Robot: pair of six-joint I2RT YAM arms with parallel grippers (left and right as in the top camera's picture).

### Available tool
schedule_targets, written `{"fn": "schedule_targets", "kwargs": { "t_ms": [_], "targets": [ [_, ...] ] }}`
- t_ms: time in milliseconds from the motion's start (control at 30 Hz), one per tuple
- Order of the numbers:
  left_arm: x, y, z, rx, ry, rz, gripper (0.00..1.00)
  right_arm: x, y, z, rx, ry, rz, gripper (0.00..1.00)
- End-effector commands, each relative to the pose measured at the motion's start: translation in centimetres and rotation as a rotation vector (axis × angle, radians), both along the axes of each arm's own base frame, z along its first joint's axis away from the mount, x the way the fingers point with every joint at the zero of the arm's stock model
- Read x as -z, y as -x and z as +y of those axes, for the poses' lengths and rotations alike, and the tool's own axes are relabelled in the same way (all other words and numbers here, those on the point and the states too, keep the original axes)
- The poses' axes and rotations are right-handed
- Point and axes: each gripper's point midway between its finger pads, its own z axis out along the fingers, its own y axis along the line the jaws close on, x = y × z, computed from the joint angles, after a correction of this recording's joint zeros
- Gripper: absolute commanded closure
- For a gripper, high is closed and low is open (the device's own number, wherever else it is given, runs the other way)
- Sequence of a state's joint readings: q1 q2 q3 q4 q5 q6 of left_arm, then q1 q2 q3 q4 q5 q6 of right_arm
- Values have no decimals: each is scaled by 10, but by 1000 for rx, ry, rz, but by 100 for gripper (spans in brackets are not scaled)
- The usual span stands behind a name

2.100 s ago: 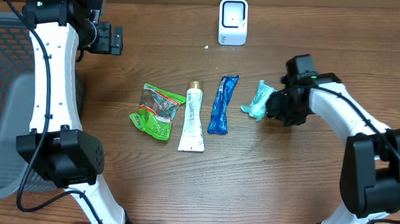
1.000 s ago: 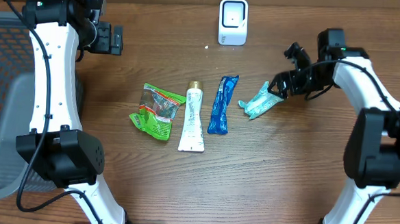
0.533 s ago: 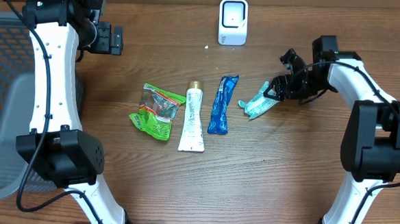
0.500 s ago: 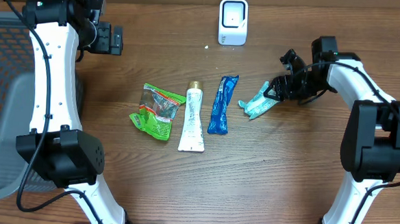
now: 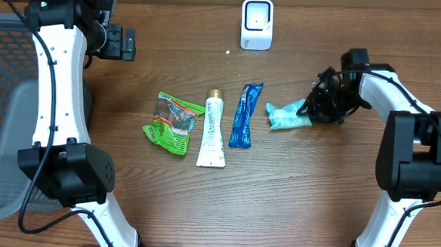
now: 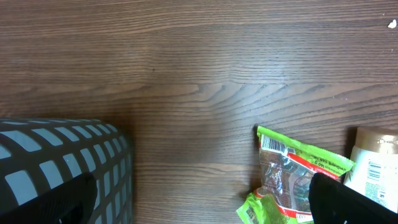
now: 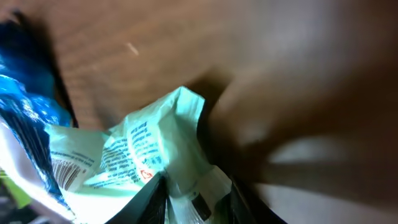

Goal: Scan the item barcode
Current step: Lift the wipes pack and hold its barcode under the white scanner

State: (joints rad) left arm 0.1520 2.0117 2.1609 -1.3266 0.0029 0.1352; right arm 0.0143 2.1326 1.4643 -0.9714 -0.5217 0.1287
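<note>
Overhead: right gripper (image 5: 313, 110) pinches the teal packet (image 5: 286, 117) near the scanner (image 5: 257, 23), to its right; left gripper (image 5: 128, 43) gapes wide.

Entry 1, right pincer (image 5: 314, 107): a second ago it was raised off to the right of the packet with its jaws spread. It is now lower and closer in, jaws drawn together on the right end of the teal packet (image 5: 287, 116).

Entry 2, teal packet: formerly slanted, upper end toward the right pincer. It now lies nearly level on the desk (image 5: 293, 188), shifted slightly right.
</note>
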Motion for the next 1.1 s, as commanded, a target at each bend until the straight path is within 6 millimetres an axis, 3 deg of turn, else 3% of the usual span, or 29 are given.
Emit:
{"fn": "schedule_targets", "kwargs": {
  "t_ms": [0,133,200,367,467,500,533,633,700,800,867,1067],
  "targets": [
    [-21,1,0,19,-20,-52,0,9,14,-14,98,70,113,67],
    [-21,2,0,19,-20,-52,0,10,8,-14,70,78,72,52],
    [-21,1,0,19,-20,-52,0,11,7,-10,33,75,47,40],
    [-21,1,0,19,-20,-52,0,20,16,5,-77,76,10,39],
    [-21,2,0,19,-20,-52,0,26,15,8,-84,76,-11,50],
    [-21,1,0,19,-20,-52,0,27,15,8,-84,76,-16,58],
    [-21,2,0,19,-20,-52,0,29,14,8,-84,76,-20,73],
    [-21,1,0,19,-20,-52,0,27,12,8,-80,75,-27,91],
    [-21,2,0,19,-20,-52,0,23,10,5,-71,70,-24,96],
    [-21,2,0,19,-20,-52,0,6,3,4,-54,37,-33,96],
    [-21,2,0,19,-20,-52,0,-16,-6,4,-58,2,-68,96],
    [-21,1,0,19,-20,-52,0,-105,-28,19,-148,-115,-316,96]
  ]
}}
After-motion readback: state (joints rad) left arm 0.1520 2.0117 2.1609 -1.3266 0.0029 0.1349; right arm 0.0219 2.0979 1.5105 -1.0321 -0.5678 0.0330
